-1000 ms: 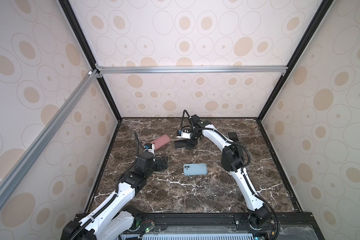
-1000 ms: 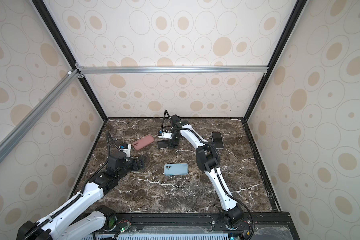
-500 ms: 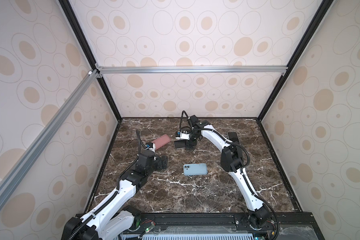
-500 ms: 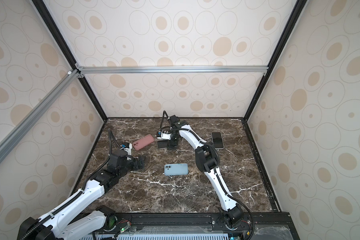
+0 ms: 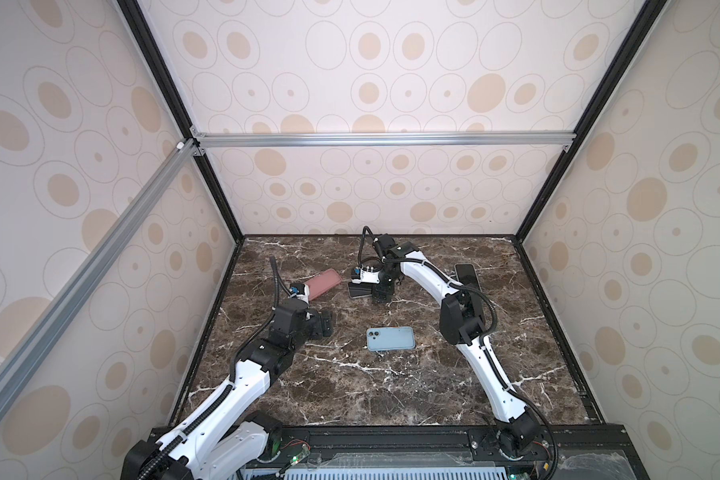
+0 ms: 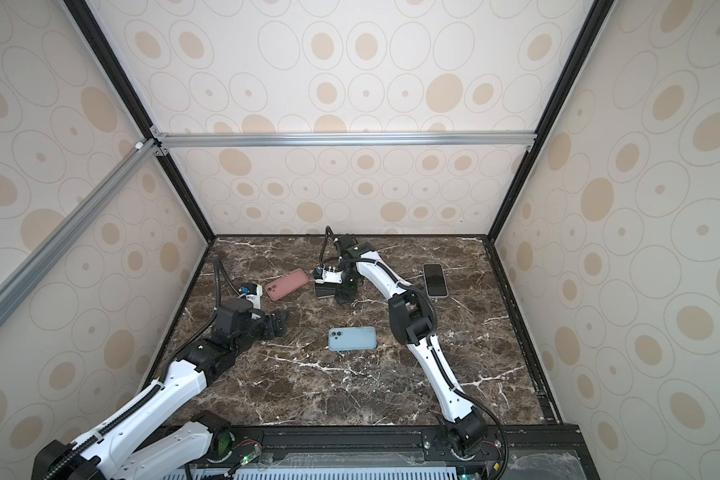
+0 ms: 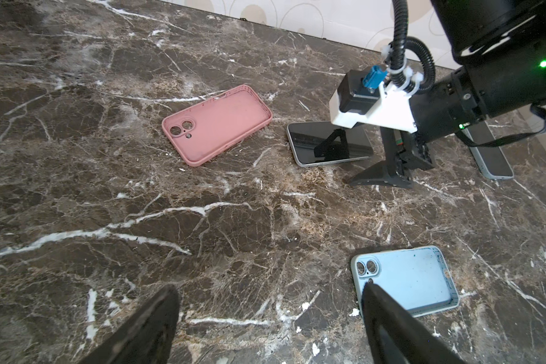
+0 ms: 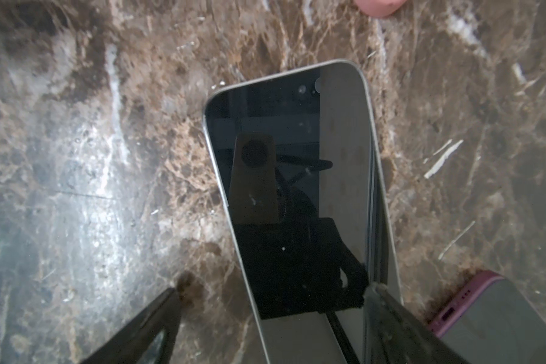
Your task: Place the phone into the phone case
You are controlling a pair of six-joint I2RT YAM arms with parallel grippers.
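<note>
A phone [image 8: 297, 189] with a dark screen lies face up on the marble, seen also in both top views [image 5: 359, 291] [image 6: 323, 289]. My right gripper [image 8: 271, 302] [image 5: 381, 294] stands open astride its end. One fingertip [image 8: 167, 302] is on the table beside the phone, and the other [image 8: 379, 299] is at the phone's far edge. A pink phone case [image 7: 216, 124] [image 5: 323, 282] lies hollow side up just left of the phone. A light blue phone case [image 7: 407, 280] [image 5: 390, 338] lies nearer the front. My left gripper [image 7: 268, 290] [image 5: 324, 326] is open and empty, left of the blue case.
A second phone [image 5: 466, 276] [image 6: 434, 280] lies face up at the back right, beside the right arm. A flat thing with a magenta edge [image 8: 486, 312] shows close to the right gripper. Patterned walls close in three sides of the marble table [image 5: 350, 386].
Both arms stay about where they were. The right gripper sits slightly lower over the phone's end. Nothing has been picked up or moved.
</note>
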